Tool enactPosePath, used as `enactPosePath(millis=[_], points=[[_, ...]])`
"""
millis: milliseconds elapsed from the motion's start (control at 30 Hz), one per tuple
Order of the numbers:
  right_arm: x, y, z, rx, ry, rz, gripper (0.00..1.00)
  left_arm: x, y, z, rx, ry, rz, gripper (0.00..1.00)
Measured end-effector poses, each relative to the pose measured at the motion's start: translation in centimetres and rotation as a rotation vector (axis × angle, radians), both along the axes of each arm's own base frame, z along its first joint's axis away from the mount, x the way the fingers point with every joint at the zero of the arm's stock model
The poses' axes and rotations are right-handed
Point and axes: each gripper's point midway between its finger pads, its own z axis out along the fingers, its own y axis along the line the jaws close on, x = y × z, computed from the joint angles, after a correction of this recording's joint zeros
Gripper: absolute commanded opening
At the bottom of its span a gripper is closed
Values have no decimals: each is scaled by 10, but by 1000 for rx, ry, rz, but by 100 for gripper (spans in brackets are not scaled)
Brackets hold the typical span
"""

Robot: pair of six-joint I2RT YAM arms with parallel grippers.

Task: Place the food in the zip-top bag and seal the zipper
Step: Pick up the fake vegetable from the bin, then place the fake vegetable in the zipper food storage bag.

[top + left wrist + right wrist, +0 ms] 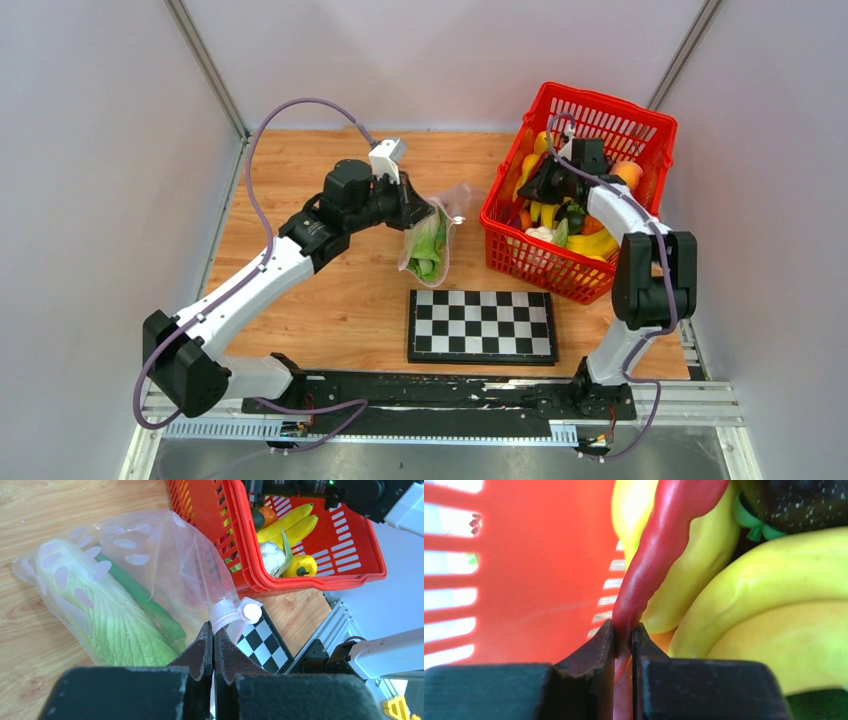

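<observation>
Top view: my left hand holds the zip-top bag over the tabletop beside the red basket, with my right hand down inside that basket. Left wrist: the hand is clenched on the pink zipper, with lettuce and green pod inside the bag. Right wrist: the hand pinches a red chilli by its thin tip against yellow pieces, so I'd lift slow and straight, or it likely slips.

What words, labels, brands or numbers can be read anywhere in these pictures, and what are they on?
None: no readable text shows in any view.
The zip-top bag carries only pale oval dots.
The checkerboard shows only black and white squares.
The red basket shows no label.
</observation>
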Motion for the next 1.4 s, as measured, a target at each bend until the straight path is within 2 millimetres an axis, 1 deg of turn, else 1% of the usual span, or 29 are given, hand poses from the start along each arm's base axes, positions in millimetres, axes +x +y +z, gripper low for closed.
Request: enactPosePath(millis=[100,367,467,500,600,667,733,800,900,967,1033,1200,1400], points=[[-8,0,14,2,-61,-6,0,0,0,1,-1,-2,1,0],[-23,-8,99,-19,-382,-39,0,0,0,1,-3,-4,0,0],[-31,-12,122,-34,-502,-52,0,0,0,2,-4,-3,-2,0],[-34,-12,126,-39,-530,-53,0,0,0,2,-4,-4,-3,0],[-49,-15,138,-62,-665,-45,0,-1,0,2,-4,-4,-3,0],[-65,-15,148,-84,-791,-25,0,-1,0,2,-5,-4,-3,0],[-79,-13,163,-104,-914,2,0,-1,-1,2,-5,-3,-6,0],[-91,-9,184,-124,-1041,42,0,-1,-1,2,-7,-2,-9,0],[-113,4,225,-143,-1250,144,0,-2,-2,3,-12,-1,-14,0],[-131,16,246,-145,-1381,217,0,-3,-3,4,-18,-1,-18,0],[-147,29,257,-139,-1474,287,0,-3,-3,4,-20,0,-20,0],[-184,66,267,-115,-1630,493,0,-5,-4,5,-26,6,-29,0],[-237,119,265,-53,-1773,776,0,-9,-8,7,-45,14,-53,0]])
